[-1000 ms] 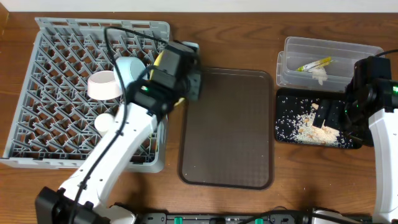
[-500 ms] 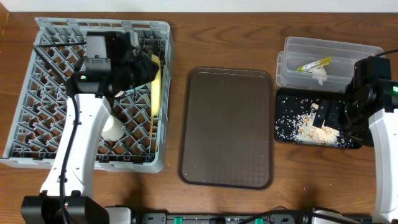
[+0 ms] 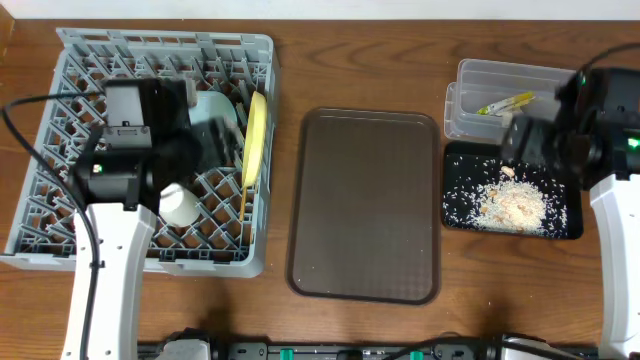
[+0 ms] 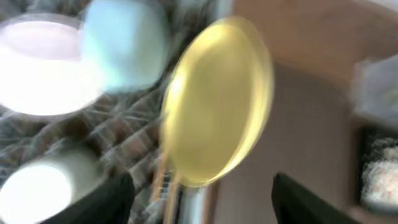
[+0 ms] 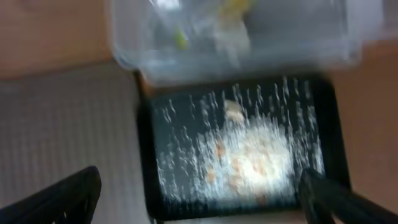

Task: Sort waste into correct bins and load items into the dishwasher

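Observation:
The pale-yellow plate (image 3: 257,138) (image 4: 217,106) stands on edge at the right side of the grey dishwasher rack (image 3: 90,60). Beside it lie the light-blue bowl (image 3: 212,108) (image 4: 124,43), the white bowl (image 4: 37,68), the small white cup (image 3: 180,205) (image 4: 37,186) and the chopsticks (image 4: 165,183). My left gripper (image 3: 222,145) (image 4: 205,205) is open just left of the plate, holding nothing. Crumbs (image 3: 510,205) (image 5: 249,155) lie in the black tray (image 3: 455,215). The clear tub (image 3: 475,75) (image 5: 311,37) holds the yellow-green wrapper (image 3: 505,102) and the tissue (image 3: 514,121). My right gripper (image 3: 522,145) (image 5: 199,205) hangs open above the black tray.
The brown serving tray (image 3: 365,205) lies between the rack and the two bins. Bare wooden table (image 3: 360,60) shows behind it and along the front edge. My left arm covers the middle of the rack.
My left gripper has opened and let go of the plate, which now stands in the rack, and the arm has drawn back leftward. My right gripper has lifted away from the crumbs.

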Available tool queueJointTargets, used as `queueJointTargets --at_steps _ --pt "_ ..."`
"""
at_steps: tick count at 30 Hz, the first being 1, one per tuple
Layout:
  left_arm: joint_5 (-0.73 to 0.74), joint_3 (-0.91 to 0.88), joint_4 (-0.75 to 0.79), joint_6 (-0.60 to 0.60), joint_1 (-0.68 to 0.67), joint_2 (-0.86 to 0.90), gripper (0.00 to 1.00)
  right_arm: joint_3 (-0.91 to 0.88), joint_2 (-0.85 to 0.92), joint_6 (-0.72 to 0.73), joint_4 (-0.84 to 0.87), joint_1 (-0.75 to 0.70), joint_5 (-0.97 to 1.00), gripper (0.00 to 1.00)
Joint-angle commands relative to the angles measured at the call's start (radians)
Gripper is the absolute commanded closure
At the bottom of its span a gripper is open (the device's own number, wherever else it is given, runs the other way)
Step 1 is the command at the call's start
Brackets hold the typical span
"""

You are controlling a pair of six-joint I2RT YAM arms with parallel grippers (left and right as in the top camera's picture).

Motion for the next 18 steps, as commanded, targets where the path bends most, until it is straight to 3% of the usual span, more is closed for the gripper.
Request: queueJointTargets --at_steps 1,8,11,15,18 --pt "-0.200 -0.008 -0.162 0.026 0.005 0.027 0.25 0.010 0.000 -0.058 0.036 0.011 -0.031 0.01" --pt "-0.198 -0.114 -0.183 0.058 0.002 -0.105 0.25 -0.023 -0.058 -0.080 -0.140 0.012 -0.030 0.01" --pt "-0.121 -0.274 -0.052 0.195 0.002 -0.351 0.19 -0.168 -0.246 -0.073 -0.074 0.030 -0.031 0.01" --pt "-0.045 -0.447 0.074 0.175 0.002 -0.652 0.13 -0.356 -0.513 -0.073 0.029 0.046 -0.026 0.01" --pt "-0.045 -0.508 0.078 0.175 0.002 -0.822 0.12 -0.427 -0.664 -0.073 0.032 0.046 -0.020 0.01"
